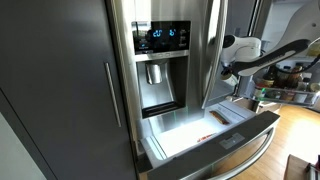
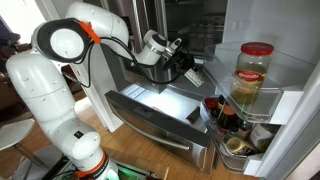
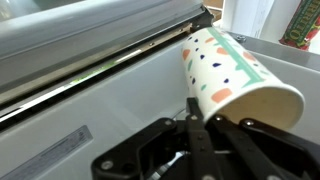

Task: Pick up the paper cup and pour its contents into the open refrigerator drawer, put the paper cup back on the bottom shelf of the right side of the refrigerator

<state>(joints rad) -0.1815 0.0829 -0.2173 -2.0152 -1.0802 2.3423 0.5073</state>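
My gripper (image 3: 203,117) is shut on the paper cup (image 3: 236,73), white with coloured flecks, and holds it tipped on its side with its mouth nearest the camera. It hangs over the bright white inside of the open refrigerator drawer (image 3: 90,110). In both exterior views the gripper (image 2: 186,66) (image 1: 232,68) is above the drawer (image 2: 150,122) (image 1: 205,135), which is pulled out below the stainless-steel refrigerator (image 1: 160,40). The cup (image 2: 196,75) shows as a pale shape at the fingers. What is in the cup is hidden.
The refrigerator's right door stands open, with a large red-lidded jar (image 2: 254,76) on a door shelf and bottles and a container on the bottom shelf (image 2: 236,146). The dispenser recess (image 1: 156,82) is above the drawer. Dark cabinet panels (image 1: 55,80) stand beside the fridge.
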